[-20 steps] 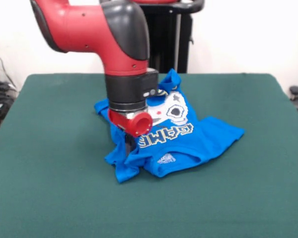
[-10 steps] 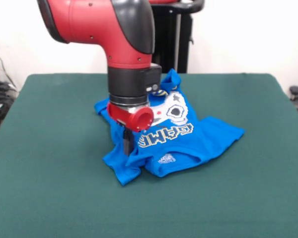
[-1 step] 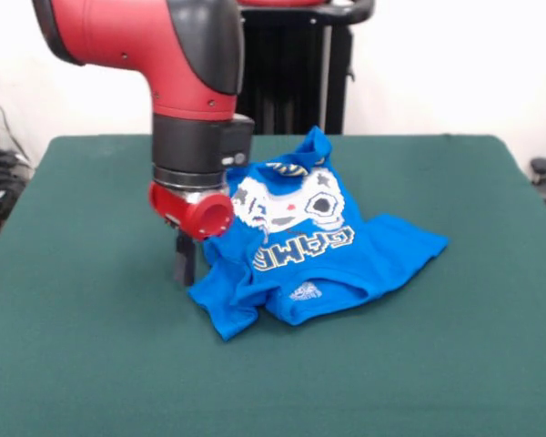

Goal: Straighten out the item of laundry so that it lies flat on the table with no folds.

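Pincer (image 3: 184,266) hangs low at the edge of the T-shirt (image 3: 314,250), below the red wrist flange. Only a dark finger block is visible, held a little above the table (image 3: 91,346). It is closed, with no cloth between the fingers; they stand just beside the shirt edge.

Location of the work item: the T-shirt lies near the middle of the table, crumpled. The printed front faces up and is tilted; the collar side is at the near edge, one sleeve spreads flat toward the right of the front view, and the hem end stands raised at the far side. The corner beside the pincer is bunched and doubled over.

Hazards, as judged from this position:

1. Pull with no cloth gripped. Cause: the fingers stand at the very edge of the cloth. Result: the shirt remains folded.
2. Pull with two layers gripped. Cause: the bunched corner is doubled. Result: the fold is dragged along, not opened.
3. Whole-shirt slide. Cause: nothing holds the opposite side, and the shirt is light. Result: the crumple moves across the felt unchanged.
4. Fingers dragging on the table cover. Cause: low working height. Result: the green cloth wrinkles or snags.
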